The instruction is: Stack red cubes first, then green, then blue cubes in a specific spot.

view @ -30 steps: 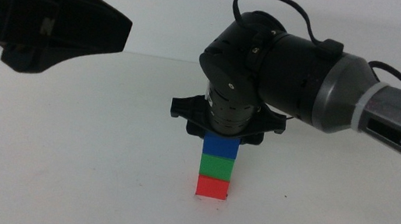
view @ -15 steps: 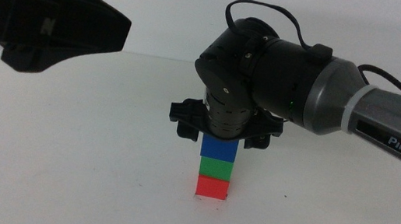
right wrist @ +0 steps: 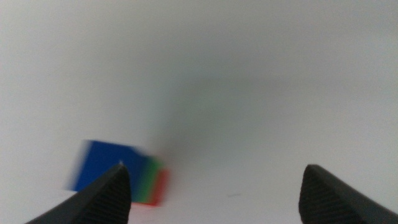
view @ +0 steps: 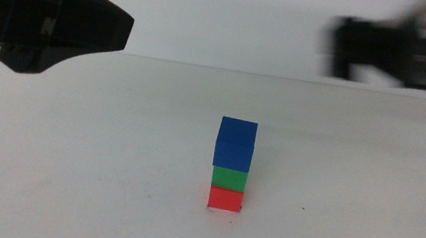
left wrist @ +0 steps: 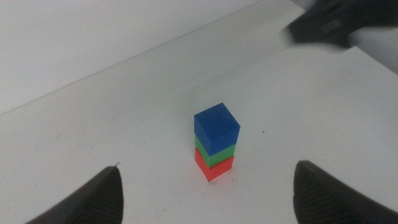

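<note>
Small matte red cube (view: 225, 199) carries green cube (view: 230, 178), then blue cube (view: 235, 145), on my white tabletop (view: 105, 171). Right pincer (right wrist: 214, 186) hangs high, jaws apart; left pincer (left wrist: 205, 190) waits likewise.

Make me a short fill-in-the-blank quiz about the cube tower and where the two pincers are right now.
1. The cube on top of the stack is ____.
2. The green cube rests directly on the ____ cube.
3. The right pincer is blurred and away from the stack, with its jaws ____.
4. The left pincer, raised at the left, grips ____.

Missing words: blue; red; open; nothing
</note>
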Controlling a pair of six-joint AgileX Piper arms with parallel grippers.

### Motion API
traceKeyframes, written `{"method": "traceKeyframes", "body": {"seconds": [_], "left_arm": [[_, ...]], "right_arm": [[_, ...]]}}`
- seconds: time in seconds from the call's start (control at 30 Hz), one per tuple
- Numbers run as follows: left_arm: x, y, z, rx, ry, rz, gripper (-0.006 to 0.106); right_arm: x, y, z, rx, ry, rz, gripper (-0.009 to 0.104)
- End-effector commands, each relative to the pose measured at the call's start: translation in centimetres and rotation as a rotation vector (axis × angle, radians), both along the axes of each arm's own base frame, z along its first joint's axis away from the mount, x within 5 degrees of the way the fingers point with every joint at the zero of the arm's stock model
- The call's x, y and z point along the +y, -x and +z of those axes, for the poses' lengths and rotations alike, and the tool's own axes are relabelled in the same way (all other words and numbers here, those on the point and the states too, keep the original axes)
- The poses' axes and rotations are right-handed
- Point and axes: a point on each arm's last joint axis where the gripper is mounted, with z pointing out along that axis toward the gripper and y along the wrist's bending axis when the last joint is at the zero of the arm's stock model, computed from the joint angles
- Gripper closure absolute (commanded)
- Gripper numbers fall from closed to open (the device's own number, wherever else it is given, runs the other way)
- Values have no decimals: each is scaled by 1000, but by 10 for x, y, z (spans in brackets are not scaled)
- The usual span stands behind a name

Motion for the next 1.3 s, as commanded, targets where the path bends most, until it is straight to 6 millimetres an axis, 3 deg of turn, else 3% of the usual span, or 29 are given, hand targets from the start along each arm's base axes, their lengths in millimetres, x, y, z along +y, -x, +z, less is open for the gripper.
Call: {"method": "traceKeyframes", "body": {"seconds": [0.0,0.13,0.3,0.73,0.83,0.93,1.03,1.17,1.27], "left_arm": [[0,0,2,-15,9,1,7],[1,0,2,-17,8,2,7],[1,0,2,-17,8,2,7],[0,0,2,-15,10,3,7],[0,-6,-10,-38,9,25,7],[5,-13,-34,-46,130,78,7],[23,-17,-66,-90,292,203,7],[65,2,-121,-281,226,401,7],[82,25,-161,-282,156,486,7]], "right_arm": [[-39,16,3,-74,27,54,2],[-92,44,4,-223,17,78,2],[-120,62,-7,-311,-30,39,2],[-124,67,-6,-339,-17,24,2],[-124,67,-6,-339,-17,24,2],[-125,67,-9,-356,-6,25,2],[-130,73,-16,-490,85,42,2],[-130,95,-53,-537,-13,45,2],[-131,111,-90,-532,-77,35,2]]}}
